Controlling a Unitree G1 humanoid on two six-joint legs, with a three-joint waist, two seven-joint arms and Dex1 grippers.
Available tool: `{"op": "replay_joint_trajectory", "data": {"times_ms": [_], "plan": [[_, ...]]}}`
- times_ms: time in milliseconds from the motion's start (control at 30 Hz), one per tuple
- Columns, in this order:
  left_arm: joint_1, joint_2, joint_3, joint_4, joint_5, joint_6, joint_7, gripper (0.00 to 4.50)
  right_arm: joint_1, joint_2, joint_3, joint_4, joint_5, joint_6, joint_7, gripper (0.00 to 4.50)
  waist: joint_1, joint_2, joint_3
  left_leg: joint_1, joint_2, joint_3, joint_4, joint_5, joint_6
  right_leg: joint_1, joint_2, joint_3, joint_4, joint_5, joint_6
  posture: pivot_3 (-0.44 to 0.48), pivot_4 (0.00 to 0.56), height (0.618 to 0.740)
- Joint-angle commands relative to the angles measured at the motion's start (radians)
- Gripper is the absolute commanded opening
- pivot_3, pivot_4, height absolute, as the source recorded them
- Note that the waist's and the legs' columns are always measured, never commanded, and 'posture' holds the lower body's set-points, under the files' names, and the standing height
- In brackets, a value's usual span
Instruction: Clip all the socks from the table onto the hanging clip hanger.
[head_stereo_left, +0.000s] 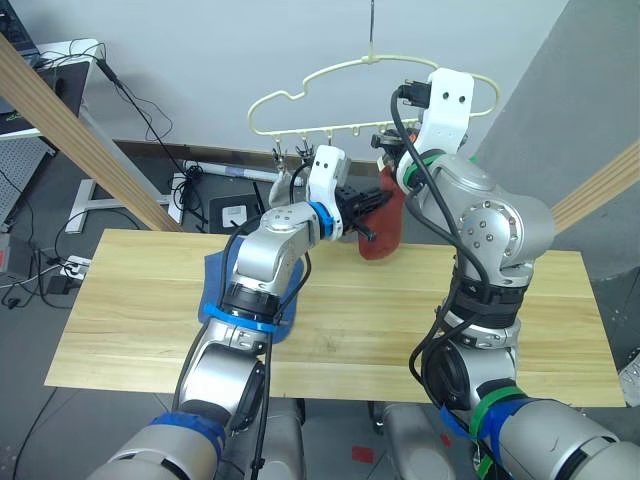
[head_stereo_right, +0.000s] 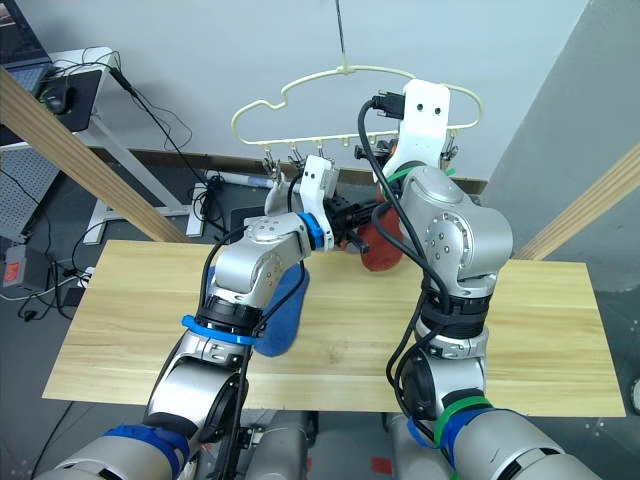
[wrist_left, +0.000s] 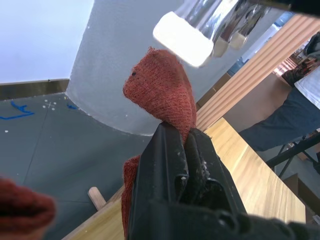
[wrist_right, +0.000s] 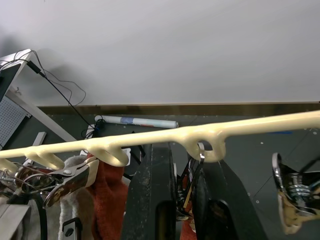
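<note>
A pale wall and a cable-strewn floor lie behind the table (head_stereo_left: 400, 330), where 1 blue sock (head_stereo_right: 283, 310) lies under the left arm. Above its far edge hangs the clip hanger (head_stereo_left: 300, 100). The left gripper (wrist_left: 182, 145) is clamped on a rust-red sock (head_stereo_left: 384, 228), lifting it toward the clips. The right gripper (wrist_right: 187, 170) is up at the hanger bar with a metal clip (wrist_right: 194, 176) between its fingers, apparently squeezing it. Next, the sock's edge needs feeding into that clip.
</note>
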Motion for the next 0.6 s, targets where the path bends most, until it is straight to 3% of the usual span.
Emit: {"op": "replay_joint_trajectory", "data": {"times_ms": [33, 533, 600], "plan": [[-0.038, -0.008, 0.017, -0.013, -0.013, -0.029, 0.001, 0.06, -0.024, 0.002, 0.001, -0.047, 0.013, -0.017, 0.0, 0.06, 0.0, 0.0, 0.0, 0.0, 0.0, 0.0, 0.0, 0.0, 0.0, 0.0, 0.0, 0.0, 0.0, 0.0, 0.0, -0.014, 0.337, 0.74], [-0.083, -0.017, 0.037, 0.011, -0.023, -0.044, 0.001, 0.06, -0.023, 0.003, 0.0, -0.033, 0.014, -0.039, 0.003, 0.06, 0.0, 0.0, 0.0, 0.0, 0.0, 0.0, 0.0, 0.0, 0.0, 0.0, 0.0, 0.0, 0.0, 0.0, 0.0, -0.01, 0.332, 0.74], [-0.082, -0.016, 0.036, 0.011, -0.023, -0.044, 0.0, 0.0, -0.022, 0.003, -0.003, -0.035, 0.019, -0.033, 0.006, 0.81, 0.0, 0.0, 0.0, 0.0, 0.0, 0.0, 0.0, 0.0, 0.0, 0.0, 0.0, 0.0, 0.0, 0.0, 0.0, -0.01, 0.332, 0.74]]}}
